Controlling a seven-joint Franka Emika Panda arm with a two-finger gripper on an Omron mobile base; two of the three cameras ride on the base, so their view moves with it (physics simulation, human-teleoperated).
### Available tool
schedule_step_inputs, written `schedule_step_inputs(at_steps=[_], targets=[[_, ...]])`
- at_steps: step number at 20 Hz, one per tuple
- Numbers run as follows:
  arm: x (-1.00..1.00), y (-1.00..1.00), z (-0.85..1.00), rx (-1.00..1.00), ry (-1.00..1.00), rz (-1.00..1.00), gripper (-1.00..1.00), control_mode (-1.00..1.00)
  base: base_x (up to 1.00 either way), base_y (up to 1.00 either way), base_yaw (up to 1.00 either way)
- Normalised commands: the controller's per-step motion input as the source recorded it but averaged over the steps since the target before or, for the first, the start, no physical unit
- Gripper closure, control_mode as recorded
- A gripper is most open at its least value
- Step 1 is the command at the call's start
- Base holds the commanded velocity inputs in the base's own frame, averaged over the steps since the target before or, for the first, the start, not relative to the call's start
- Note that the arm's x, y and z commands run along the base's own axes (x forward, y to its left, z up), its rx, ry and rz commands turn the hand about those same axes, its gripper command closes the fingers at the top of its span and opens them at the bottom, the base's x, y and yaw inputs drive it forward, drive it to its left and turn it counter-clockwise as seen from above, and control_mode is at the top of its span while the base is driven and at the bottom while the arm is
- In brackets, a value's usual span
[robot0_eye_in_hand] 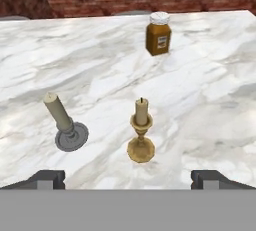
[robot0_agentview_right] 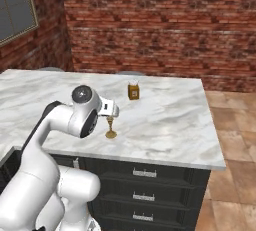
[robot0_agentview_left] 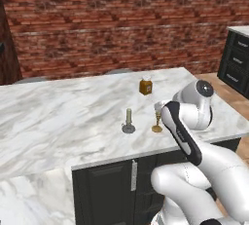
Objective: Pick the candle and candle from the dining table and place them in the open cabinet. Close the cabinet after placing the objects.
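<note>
Just ahead of the open tool (robot0_eye_in_hand: 128,179) stands the brass candle (robot0_eye_in_hand: 141,134).

Bright, even light all over, no glare. Soft and a bit blurry everywhere, like a computer drawing. Small, faint shadows under the 2 candles (robot0_eye_in_hand: 141,125) (robot0_eye_in_hand: 62,117) on the marble table (robot0_eye_in_hand: 210,105). Darker brick wall (robot0_agentview_left: 121,24) toward the top. Straight edges, no bending at the sides.
</note>
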Motion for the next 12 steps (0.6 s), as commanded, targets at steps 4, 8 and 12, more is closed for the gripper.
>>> schedule_step_inputs(at_steps=[4, 8, 12], targets=[[0.0, -0.17, -0.31, 0.0, -0.03, 0.0, -1.0, -1.0, 0.0, 0.0, 0.0], [0.0, -0.01, -0.23, 0.0, 0.0, 0.0, -1.0, -1.0, 0.0, 0.0, 0.0], [0.0, 0.0, -0.18, 0.0, 0.0, 0.0, -1.0, -1.0, 0.0, 0.0, 0.0]])
